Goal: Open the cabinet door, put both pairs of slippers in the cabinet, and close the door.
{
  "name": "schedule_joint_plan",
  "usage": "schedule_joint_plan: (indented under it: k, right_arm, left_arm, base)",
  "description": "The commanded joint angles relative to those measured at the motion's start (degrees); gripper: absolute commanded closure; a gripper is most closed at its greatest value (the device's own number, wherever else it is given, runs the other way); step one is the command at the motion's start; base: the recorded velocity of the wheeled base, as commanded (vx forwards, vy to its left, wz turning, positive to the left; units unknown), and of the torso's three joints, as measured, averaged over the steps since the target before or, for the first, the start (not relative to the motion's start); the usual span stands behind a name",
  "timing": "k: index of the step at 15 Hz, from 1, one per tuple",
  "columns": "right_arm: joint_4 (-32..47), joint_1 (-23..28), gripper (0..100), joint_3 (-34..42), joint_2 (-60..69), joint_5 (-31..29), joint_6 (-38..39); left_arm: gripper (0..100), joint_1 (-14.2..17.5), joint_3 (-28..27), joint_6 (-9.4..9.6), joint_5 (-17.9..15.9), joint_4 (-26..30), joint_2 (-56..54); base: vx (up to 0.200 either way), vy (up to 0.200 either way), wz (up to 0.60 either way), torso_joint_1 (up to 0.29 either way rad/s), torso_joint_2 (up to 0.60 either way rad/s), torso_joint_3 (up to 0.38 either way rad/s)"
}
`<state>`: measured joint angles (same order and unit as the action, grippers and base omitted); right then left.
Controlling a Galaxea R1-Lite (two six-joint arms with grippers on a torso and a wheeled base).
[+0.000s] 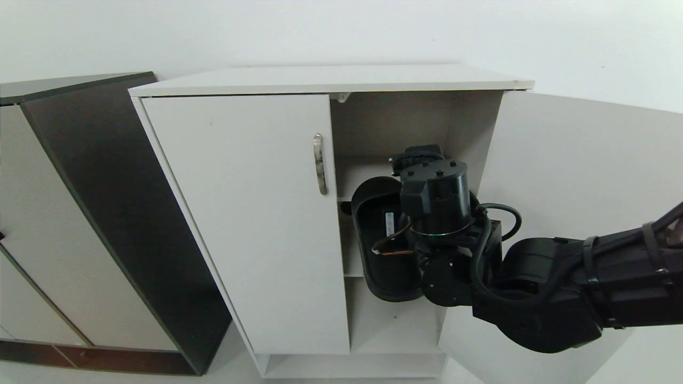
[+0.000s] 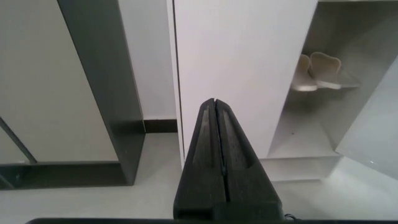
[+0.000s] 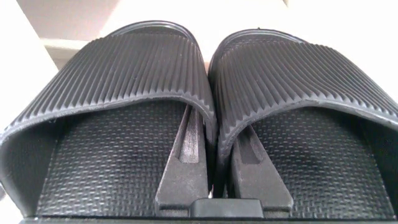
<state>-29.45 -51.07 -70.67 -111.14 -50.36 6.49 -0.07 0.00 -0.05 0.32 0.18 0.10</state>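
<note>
The white cabinet [image 1: 331, 80] has its left door [image 1: 251, 213] closed and its right door [image 1: 565, 181] swung wide open. My right gripper [image 3: 217, 177] is shut on a pair of black ribbed slippers [image 3: 205, 81], pinching their two inner sides together. In the head view the black slippers [image 1: 381, 240] hang upright inside the open right half, in front of the shelves. A pair of white slippers [image 2: 323, 70] lies on a shelf inside the cabinet. My left gripper [image 2: 214, 109] is shut on nothing, low in front of the closed door [image 2: 236, 62].
A dark-sided cabinet [image 1: 106, 213] stands close on the left of the white one. The closed door carries a metal handle [image 1: 319, 164] at its inner edge. The bottom compartment [image 1: 392, 325] below the black slippers holds nothing.
</note>
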Motion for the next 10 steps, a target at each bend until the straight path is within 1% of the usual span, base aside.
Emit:
schedule_joint_plan:
  k: [1, 8, 10]
  right_arm:
    - [0.0, 0.1, 100, 0.1, -0.2, 0.0, 0.0]
    - [-0.1, 1.1, 100, 0.0, -0.6, 0.0, 0.1]
    - [-0.1, 1.5, 100, -0.1, -0.9, 0.0, 0.1]
  left_arm:
    - [100, 0.0, 0.0, -0.04, 0.0, 0.0, 0.0]
    - [100, 0.0, 0.0, -0.04, -0.1, 0.0, 0.0]
    - [100, 0.0, 0.0, -0.04, -0.1, 0.0, 0.0]
  base:
    - [0.200, 0.000, 0.00, 0.002, 0.00, 0.002]
    - [0.200, 0.000, 0.00, 0.000, 0.00, 0.002]
    - [0.000, 0.000, 0.00, 0.000, 0.00, 0.000]
